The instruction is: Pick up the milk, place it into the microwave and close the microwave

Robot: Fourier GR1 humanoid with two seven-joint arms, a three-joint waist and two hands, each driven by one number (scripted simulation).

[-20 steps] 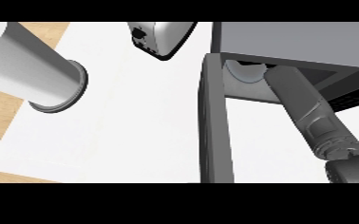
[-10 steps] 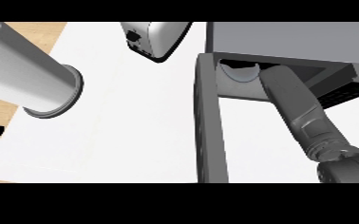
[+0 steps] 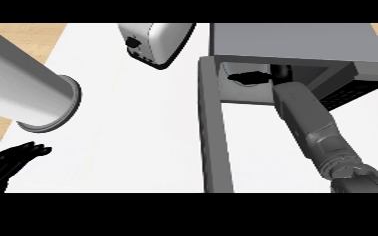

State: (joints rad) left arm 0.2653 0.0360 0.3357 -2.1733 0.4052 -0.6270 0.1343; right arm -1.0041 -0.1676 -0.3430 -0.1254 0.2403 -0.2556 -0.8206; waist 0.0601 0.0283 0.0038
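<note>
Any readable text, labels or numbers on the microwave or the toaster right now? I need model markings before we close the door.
None can be read.
Microwave: no lettering shows on its top or on its open door; the control panel shows only dark marks, too small to read.
Toaster: dark knobs only, no label visible.

1. The right hand [image 3: 249, 77] reaches inside the microwave [image 3: 295, 42]; only dark fingers show there, and whether they hold anything cannot be told.
2. The milk is not visible; the microwave's interior is mostly hidden by its top and the right forearm [image 3: 310, 125].
3. The left hand [image 3: 18, 158] is cut off by the lower left edge.
4. The toaster-like appliance [image 3: 156, 42] is cut off at the top.
5. The microwave door [image 3: 214, 135] runs past the bottom edge.
</note>
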